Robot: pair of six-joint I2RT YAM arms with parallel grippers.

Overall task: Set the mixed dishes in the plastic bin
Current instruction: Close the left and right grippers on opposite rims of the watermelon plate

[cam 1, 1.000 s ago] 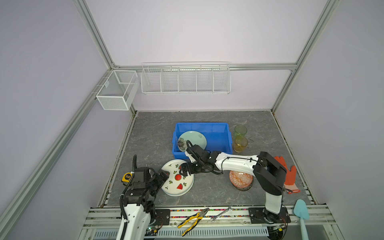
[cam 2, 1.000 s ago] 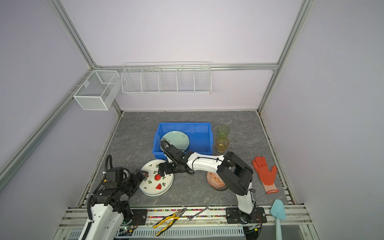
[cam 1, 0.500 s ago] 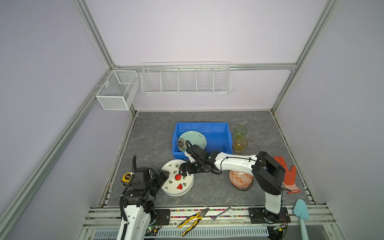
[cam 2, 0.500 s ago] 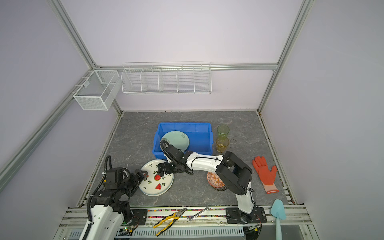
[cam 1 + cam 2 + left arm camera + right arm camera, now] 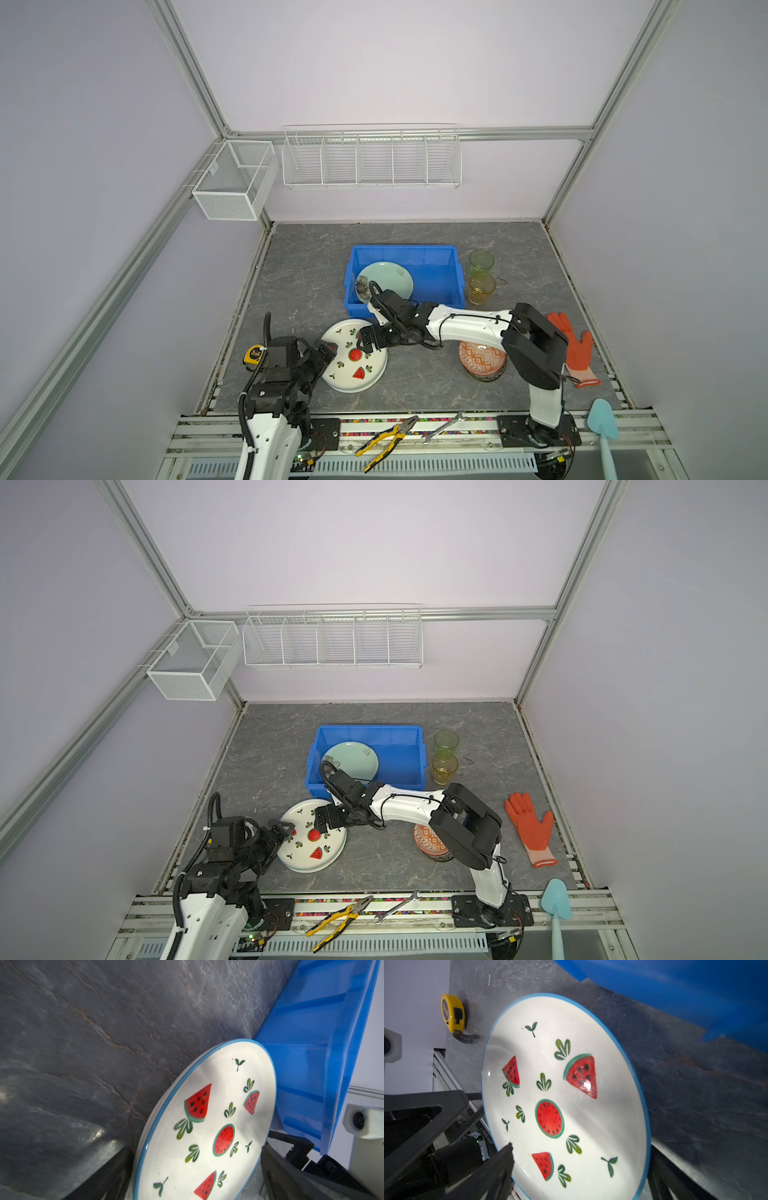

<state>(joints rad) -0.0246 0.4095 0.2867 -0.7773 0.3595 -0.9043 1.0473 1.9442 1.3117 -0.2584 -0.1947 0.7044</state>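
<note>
Both arms meet at the white watermelon plate (image 5: 353, 368), which sits on the grey tabletop just near-left of the blue plastic bin (image 5: 403, 249). The left gripper (image 5: 327, 351) gapes wide at the plate's left rim, and the right gripper (image 5: 368, 345) is spread open over its far edge. Whether either touches the plate is unclear. A pale green plate (image 5: 388, 278) lies inside the bin.

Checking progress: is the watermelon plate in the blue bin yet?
No, the watermelon plate is outside the blue bin, in front of its near wall.
</note>
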